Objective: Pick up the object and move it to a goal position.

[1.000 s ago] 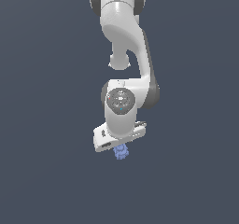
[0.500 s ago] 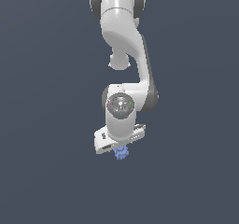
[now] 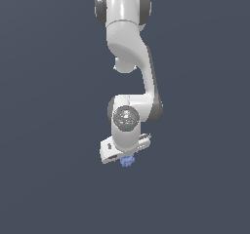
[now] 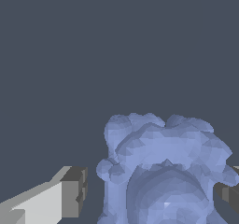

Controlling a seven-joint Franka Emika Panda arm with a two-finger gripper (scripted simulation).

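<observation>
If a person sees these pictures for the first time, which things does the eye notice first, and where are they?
In the exterior view, the white Panda arm stands out against the plain dark grey background, hanging down the middle of the picture. Just under its gripper peeks a small periwinkle-blue lumpy block. In the wrist view the same block fills much of the picture, knobbly at its edges, between two dark finger pads; whether the pads touch it cannot be told.
</observation>
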